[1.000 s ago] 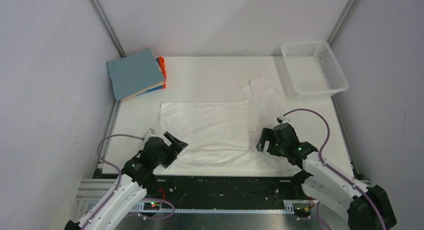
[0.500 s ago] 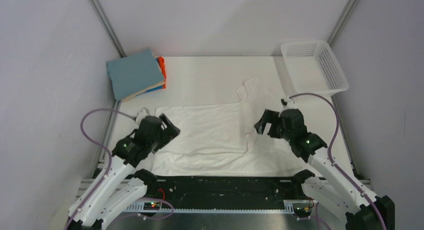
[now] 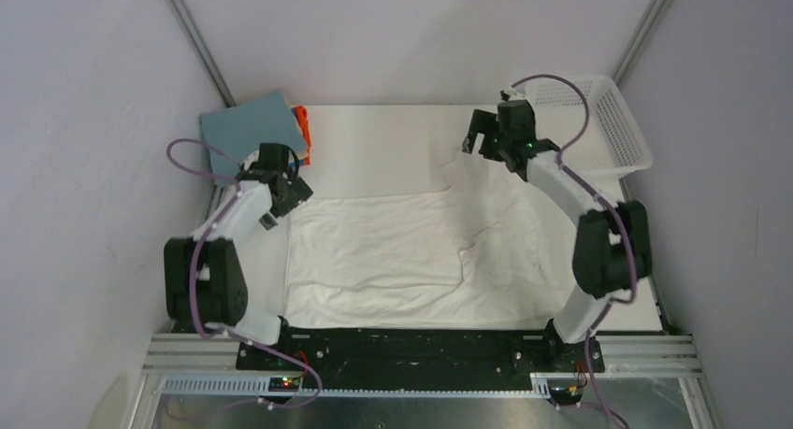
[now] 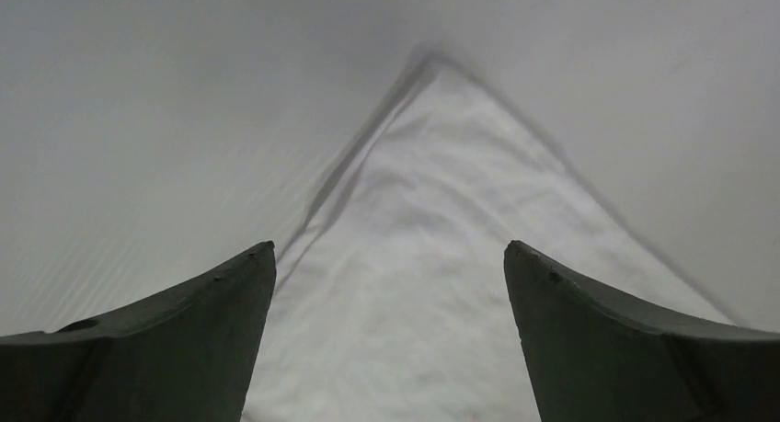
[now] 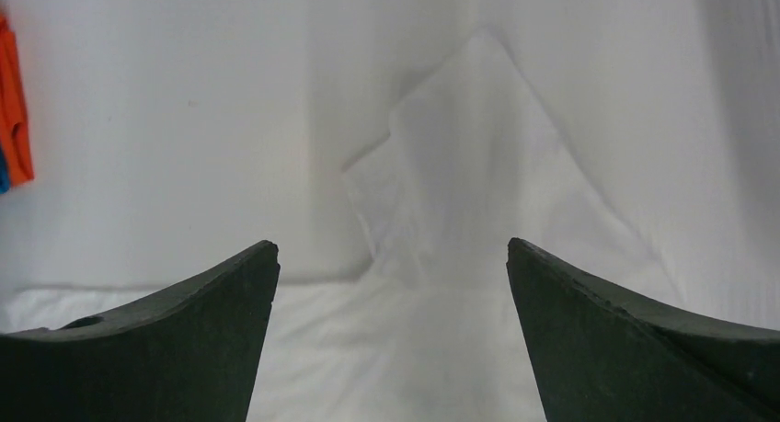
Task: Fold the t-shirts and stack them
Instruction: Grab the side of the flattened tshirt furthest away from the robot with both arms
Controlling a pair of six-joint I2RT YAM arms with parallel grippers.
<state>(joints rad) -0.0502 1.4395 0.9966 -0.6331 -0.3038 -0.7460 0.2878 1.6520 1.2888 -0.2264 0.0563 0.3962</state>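
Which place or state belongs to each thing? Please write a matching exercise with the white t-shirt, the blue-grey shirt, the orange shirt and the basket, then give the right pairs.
Things:
1. white t-shirt
2. blue-grey shirt
3. orange shirt
4. mesh basket

Places or states:
A. at the far right corner of the table
B. folded, topmost, at the far left corner
C. spread out, unfolded, in the middle
D. folded, only its edge showing under other shirts

Pairs: 1-C, 2-B, 3-D, 4-A
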